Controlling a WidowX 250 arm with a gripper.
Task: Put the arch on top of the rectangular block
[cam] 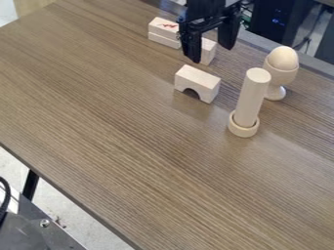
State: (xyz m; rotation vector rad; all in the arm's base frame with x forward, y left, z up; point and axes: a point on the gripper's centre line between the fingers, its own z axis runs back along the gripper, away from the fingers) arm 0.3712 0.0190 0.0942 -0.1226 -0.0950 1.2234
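From here the arch [201, 82] stands on the surface [130, 127], hollow facing down, its long axis running upper left to lower right. The claw [212, 52] hangs behind it, fingers spread apart.

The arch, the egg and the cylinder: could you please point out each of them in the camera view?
Arch [198, 75]: camera view, on its top face.
Egg [283, 58]: camera view, on its rounded side.
Cylinder [252, 100]: camera view, on the middle of its long side.

Wood-grain table [117, 146]; pale floor [81, 217] below; black equipment [266, 30] behind, small blue lights [279, 21].
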